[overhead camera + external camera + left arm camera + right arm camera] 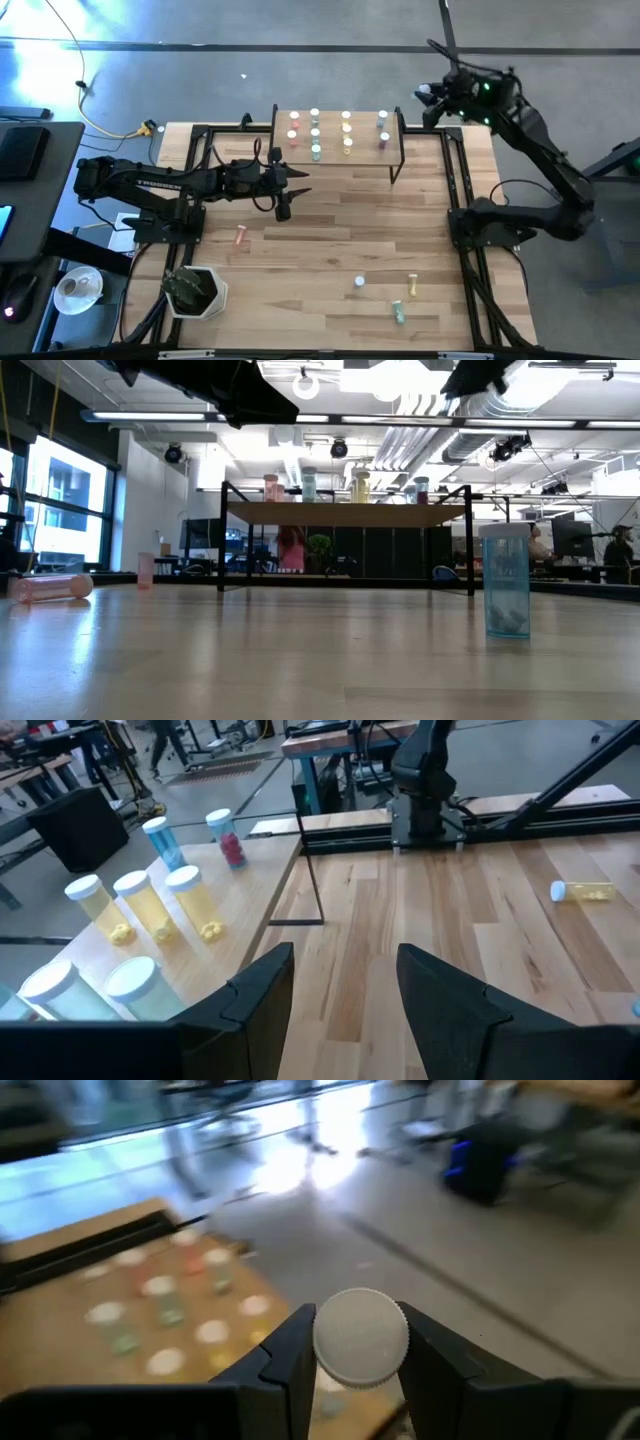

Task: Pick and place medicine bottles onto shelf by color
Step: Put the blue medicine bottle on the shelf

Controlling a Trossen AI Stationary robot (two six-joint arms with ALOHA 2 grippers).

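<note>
The shelf (340,135) stands at the table's far edge with several medicine bottles on it in red, green, yellow and blue (150,905). My left gripper (345,990) hovers open and empty above the table, just off the shelf's near left corner (290,190). My right gripper (432,98) is raised past the shelf's far right corner, shut on a medicine bottle whose white cap (360,1335) fills the gap between its fingers. On the table, a pink bottle (240,236) lies at the left. A blue one (505,580) stands toward the near right, with a yellow (411,285) and a green (398,312) one beside it. My right gripper pinches the medicine bottle between its two fingers, which sit on opposite sides right at the white cap (360,1335). The cap's top faces back toward the wrist, so the body is hidden behind it. The bottle is lifted clear of shelf and table.
A white pot with a green plant (195,290) stands at the table's near left corner. Black frame rails (460,200) run along the table's left and right sides. Bare planks (340,220) lie between the shelf and the loose bottles.
</note>
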